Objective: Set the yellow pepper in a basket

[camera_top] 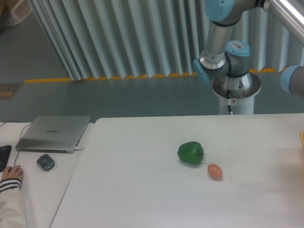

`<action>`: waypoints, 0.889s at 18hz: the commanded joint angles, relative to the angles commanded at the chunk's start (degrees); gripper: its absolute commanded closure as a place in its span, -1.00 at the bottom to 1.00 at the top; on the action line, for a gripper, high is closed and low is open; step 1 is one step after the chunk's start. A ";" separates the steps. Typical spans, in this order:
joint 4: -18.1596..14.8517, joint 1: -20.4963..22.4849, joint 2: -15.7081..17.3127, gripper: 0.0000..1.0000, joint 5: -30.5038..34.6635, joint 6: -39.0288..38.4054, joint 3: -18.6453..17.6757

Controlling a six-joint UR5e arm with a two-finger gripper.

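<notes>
Nearest the camera, at the lower left corner of the frame, a person's hand point(10, 174) with a striped cuff rests on a side desk point(33, 190), the arm cut off by the bottom edge. Just above it lie a dark mouse point(45, 162) and, at the left edge, a sliver of a black keyboard point(4, 156), mostly out of frame. Farther up sits a closed silver laptop point(53, 134). To the right, the white table point(142, 190) fills the lower frame; near its centre right a green pepper point(191, 153) lies just beside, but apart from, a small orange-brown egg-shaped object point(215, 171). At the far right edge a thin yellow-orange sliver point(302, 139) is cut off and cannot be identified. The yellow pepper is not visible anywhere in the frame. Behind the table stands the robot arm point(223, 52) on its pedestal base point(236, 97); its upper links leave the frame at the upper right, so the gripper lies out of view and its opening cannot be told. A ribbed curtain wall point(118, 38) closes the background.
</notes>
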 joint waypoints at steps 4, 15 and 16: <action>-7.72 -2.89 1.49 -1.00 -1.22 -0.26 1.14; -19.96 -9.40 6.15 -1.00 -1.61 -3.61 -0.52; -19.79 -10.36 6.50 -1.00 0.07 -3.60 -1.31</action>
